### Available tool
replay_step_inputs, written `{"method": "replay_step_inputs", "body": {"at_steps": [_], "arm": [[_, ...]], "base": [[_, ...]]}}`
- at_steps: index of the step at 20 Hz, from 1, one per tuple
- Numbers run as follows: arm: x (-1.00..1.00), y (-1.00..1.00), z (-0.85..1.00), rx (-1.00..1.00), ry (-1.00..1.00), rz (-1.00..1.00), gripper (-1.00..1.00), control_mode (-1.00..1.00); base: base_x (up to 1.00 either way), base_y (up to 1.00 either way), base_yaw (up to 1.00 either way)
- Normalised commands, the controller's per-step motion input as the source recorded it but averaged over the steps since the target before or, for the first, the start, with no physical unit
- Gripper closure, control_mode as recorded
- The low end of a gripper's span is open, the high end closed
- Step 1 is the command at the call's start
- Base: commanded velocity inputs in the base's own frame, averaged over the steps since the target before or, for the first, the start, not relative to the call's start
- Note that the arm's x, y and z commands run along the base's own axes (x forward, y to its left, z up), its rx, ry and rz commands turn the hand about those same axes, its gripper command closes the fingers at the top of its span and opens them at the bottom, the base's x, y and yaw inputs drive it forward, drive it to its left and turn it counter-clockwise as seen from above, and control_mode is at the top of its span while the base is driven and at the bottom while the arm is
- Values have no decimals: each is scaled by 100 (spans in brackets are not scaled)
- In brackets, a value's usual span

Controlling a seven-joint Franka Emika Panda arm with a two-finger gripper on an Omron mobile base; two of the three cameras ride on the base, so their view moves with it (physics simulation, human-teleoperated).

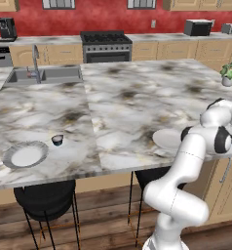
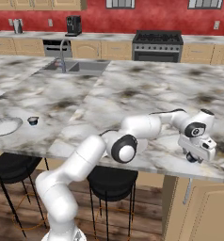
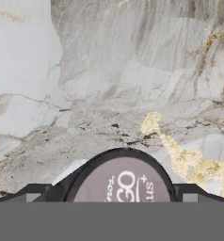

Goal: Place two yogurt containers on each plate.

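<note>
Pincer spread wide w/ yogurt cup between tips, lid print partly readable.

base views flank counter, hand view — close, downward

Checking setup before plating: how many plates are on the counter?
2: one round white grey-rimmed plate at the marble counter's front left, another plate front right, partly behind the white arm.

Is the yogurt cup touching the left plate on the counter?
Apart. The left base view shows bare marble between the yogurt cup and the plate.
</note>
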Motion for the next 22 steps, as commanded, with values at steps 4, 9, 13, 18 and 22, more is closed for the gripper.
{"method": "replay_step_inputs", "body": {"at_steps": [4,9,13,18,22], "arm": [[0,0,-2,0,0,0,-100,-100],[0,0,10,0,0,0,-100,-100],[0,7,0,0,0,0,-100,-100],[0,19,0,0,0,0,-100,-100],[0,23,-1,0,0,0,-100,-100]], "base": [[0,0,0],[0,0,0],[0,0,0],[0,0,0],[0,0,0]]}}
